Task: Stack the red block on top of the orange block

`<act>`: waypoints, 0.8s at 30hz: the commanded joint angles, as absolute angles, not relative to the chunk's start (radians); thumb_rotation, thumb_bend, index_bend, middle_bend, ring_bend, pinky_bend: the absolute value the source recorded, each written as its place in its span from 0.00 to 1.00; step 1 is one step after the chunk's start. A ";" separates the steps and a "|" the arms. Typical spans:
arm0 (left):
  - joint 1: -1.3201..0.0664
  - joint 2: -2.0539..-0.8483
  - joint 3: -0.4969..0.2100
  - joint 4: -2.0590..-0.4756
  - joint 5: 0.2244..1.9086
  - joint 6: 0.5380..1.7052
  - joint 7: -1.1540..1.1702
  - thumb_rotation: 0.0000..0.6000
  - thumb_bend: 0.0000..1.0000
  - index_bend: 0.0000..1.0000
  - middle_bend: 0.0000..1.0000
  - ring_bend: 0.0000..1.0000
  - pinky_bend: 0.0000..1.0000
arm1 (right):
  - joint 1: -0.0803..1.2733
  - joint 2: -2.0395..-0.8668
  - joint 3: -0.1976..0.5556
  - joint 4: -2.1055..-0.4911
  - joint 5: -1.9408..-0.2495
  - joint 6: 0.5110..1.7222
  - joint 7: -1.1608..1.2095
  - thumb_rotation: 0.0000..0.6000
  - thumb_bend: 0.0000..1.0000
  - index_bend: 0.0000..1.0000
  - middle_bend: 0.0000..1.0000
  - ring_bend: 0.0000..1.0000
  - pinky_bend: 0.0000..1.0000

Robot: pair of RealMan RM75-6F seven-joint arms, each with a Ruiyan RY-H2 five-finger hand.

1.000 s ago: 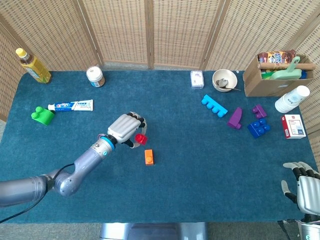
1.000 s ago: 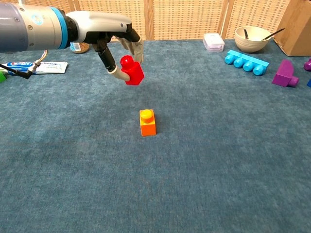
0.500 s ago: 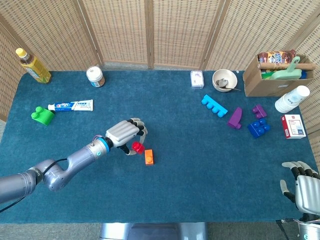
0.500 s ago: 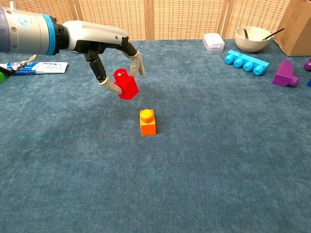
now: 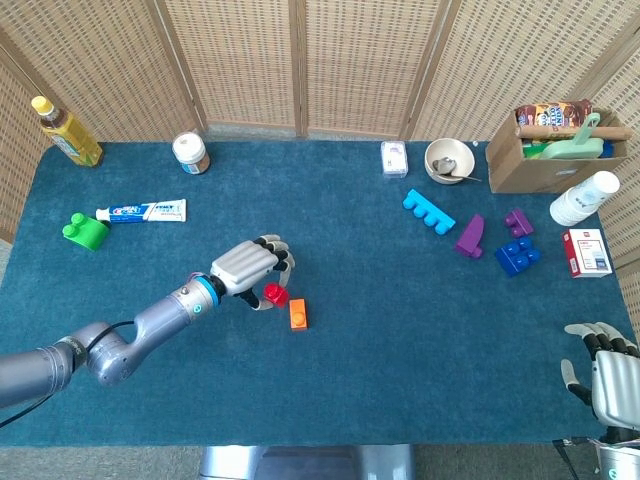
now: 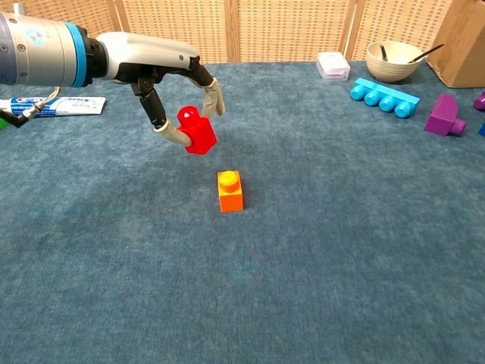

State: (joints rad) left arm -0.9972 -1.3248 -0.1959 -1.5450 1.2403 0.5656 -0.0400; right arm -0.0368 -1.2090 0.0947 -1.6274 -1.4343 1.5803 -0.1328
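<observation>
Left hand (image 6: 163, 76) up off blue-carpeted worktop (image 6: 318, 265), fingertips pinching small red plastic block with round stud (image 6: 196, 130). Red block tilted, in air, just up-left of small orange plastic block with yellow-orange stud (image 6: 230, 190) (not over it from chest view). Orange block upright on worktop, alone, touching nothing. Head view: red block (image 5: 273, 293) just beside orange block (image 5: 298, 315). Right hand (image 5: 605, 375) raised at near right corner, fingers apart, holding nothing. Green block (image 5: 84, 231) and toothpaste tube (image 5: 142, 211) far left.
</observation>
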 commanded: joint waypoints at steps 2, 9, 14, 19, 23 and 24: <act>-1.012 -1.318 -0.185 -1.624 1.077 0.612 0.083 1.00 0.34 0.57 0.29 0.16 0.10 | -0.038 -1.211 0.094 -1.621 -1.435 1.581 -0.126 1.00 0.32 0.33 0.35 0.25 0.34; -1.059 -1.302 -0.155 -1.751 0.849 0.684 0.236 1.00 0.34 0.57 0.29 0.16 0.09 | -0.041 -1.210 0.094 -1.611 -1.435 1.585 -0.109 1.00 0.32 0.33 0.35 0.25 0.34; -1.104 -1.291 -0.133 -1.810 0.735 0.716 0.310 1.00 0.34 0.57 0.29 0.16 0.09 | -0.043 -1.212 0.093 -1.601 -1.435 1.585 -0.097 1.00 0.32 0.33 0.35 0.25 0.34; -1.139 -1.290 -0.115 -1.832 0.661 0.746 0.360 1.00 0.34 0.56 0.28 0.16 0.08 | -0.044 -1.212 0.094 -1.595 -1.435 1.585 -0.090 1.00 0.32 0.33 0.35 0.25 0.34; -1.170 -1.287 -0.097 -1.849 0.597 0.775 0.405 1.00 0.34 0.56 0.28 0.16 0.08 | -0.045 -1.214 0.094 -1.590 -1.434 1.586 -0.082 1.00 0.32 0.33 0.35 0.25 0.34; -1.176 -1.286 -0.093 -1.855 0.585 0.784 0.416 1.00 0.34 0.56 0.28 0.16 0.08 | -0.045 -1.215 0.094 -1.589 -1.434 1.586 -0.081 1.00 0.32 0.33 0.35 0.25 0.34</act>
